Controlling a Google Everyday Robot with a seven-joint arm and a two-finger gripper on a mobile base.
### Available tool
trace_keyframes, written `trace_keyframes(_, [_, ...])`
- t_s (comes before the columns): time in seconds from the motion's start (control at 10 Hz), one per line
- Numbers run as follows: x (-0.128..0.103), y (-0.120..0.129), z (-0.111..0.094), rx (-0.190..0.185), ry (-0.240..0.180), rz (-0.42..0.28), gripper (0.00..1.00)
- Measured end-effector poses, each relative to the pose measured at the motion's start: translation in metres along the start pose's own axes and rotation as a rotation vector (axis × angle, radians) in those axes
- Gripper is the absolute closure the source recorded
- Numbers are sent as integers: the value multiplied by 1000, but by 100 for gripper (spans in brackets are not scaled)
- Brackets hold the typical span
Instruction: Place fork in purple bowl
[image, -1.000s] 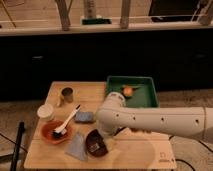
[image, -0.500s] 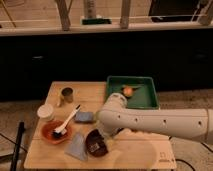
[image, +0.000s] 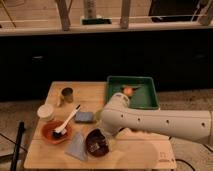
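The purple bowl (image: 95, 142) sits near the front edge of the wooden table (image: 145, 155), dark and glossy inside. My white arm reaches in from the right and bends down over the bowl. My gripper (image: 103, 138) is at the bowl's right rim, mostly hidden behind the arm's own bulk. The fork does not show; it is hidden or out of view.
An orange bowl (image: 52, 133) holding a white-handled dark-headed utensil (image: 68, 120) stands at the left. Behind it are a white cup (image: 45, 111) and a tin can (image: 66, 94). A blue sponge (image: 84, 117), a grey-blue cloth (image: 76, 148) and a green tray (image: 145, 95) holding an orange fruit (image: 128, 90) lie around.
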Motion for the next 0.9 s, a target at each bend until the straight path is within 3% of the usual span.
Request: trace_keyframes(0.9, [11,8,-6,1,-18,-16,20])
